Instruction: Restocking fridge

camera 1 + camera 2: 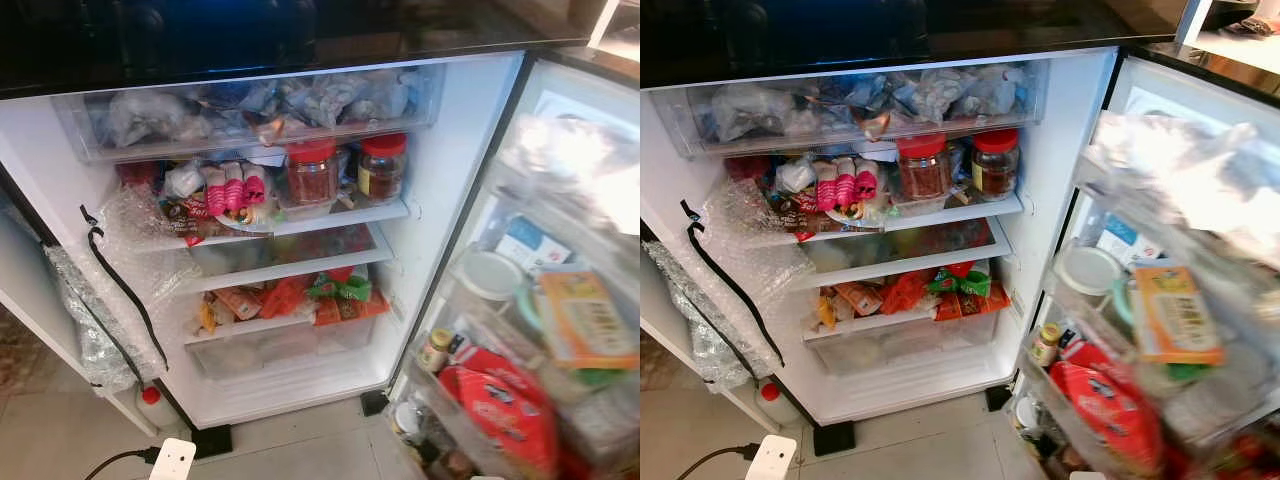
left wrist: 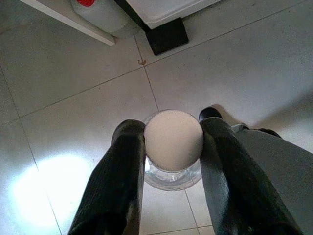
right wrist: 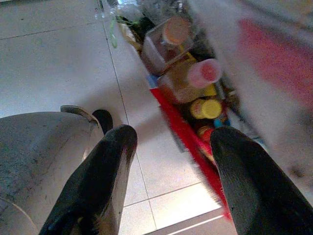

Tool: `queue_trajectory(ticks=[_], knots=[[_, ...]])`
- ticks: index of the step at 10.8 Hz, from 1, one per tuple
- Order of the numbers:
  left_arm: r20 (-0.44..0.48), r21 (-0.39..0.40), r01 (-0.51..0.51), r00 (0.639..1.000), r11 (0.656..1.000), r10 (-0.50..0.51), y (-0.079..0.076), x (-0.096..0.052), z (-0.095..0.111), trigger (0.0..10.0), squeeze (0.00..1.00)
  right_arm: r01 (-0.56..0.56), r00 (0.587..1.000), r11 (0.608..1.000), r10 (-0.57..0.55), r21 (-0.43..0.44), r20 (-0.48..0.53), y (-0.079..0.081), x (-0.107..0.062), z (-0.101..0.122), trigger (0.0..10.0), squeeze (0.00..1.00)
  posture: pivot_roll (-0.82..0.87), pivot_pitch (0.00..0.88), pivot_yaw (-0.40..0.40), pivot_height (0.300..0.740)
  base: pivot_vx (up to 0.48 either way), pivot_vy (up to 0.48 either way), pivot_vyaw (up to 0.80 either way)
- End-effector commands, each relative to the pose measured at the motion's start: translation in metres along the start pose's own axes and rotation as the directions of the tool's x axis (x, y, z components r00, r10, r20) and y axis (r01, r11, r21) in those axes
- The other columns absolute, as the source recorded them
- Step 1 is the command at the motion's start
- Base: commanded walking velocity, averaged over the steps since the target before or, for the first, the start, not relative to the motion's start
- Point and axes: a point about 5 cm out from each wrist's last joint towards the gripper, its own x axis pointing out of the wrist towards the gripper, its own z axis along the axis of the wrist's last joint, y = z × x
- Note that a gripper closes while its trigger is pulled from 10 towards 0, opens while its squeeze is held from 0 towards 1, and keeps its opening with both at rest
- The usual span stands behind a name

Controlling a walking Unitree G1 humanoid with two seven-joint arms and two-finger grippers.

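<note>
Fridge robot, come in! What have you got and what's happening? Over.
Left tool shut on white-lidded jar, above floor tiles. Right tool open, empty, near door bins. Fridge open, shelves crowded; two red-lidded jars on upper shelf.

Stock count, open fridge and door racks

Two red-lidded jars [image 1: 311,172] [image 1: 381,166] stand side by side on the upper shelf. Three pink-wrapped packs [image 1: 233,189] sit on other food packets just left of them. One clear drawer [image 1: 250,110] of bagged items at top. One white-capped jar [image 2: 173,141] is clamped in the left gripper [image 2: 172,142]. One red-capped jug [image 1: 152,401] stands on the floor. Door-rack items are too blurred to count.
</note>
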Motion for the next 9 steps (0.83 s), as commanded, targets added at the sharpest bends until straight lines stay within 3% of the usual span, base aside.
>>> queue_trajectory(ticks=[1,9], knots=[[-0.002,-0.007,-0.003,1.0,1.0,0.003,0.0009,-0.0004,-0.002,10.0,0.0,0.007,1.0,1.0,-0.007,-0.012,0.004,-0.0014,-0.0001,0.0001,10.0,0.0,-0.16,0.0,-0.004,0.74,0.0,0.0,0.0],[-0.004,-0.007,-0.006,1.0,1.0,0.006,0.0014,-0.0004,-0.0023,10.0,0.0,-0.03,1.0,0.999,0.03,-0.025,-0.002,0.0015,0.0,0.0001,10.0,0.0,-0.17,0.0,-0.001,0.74,0.0,0.0,0.0]])
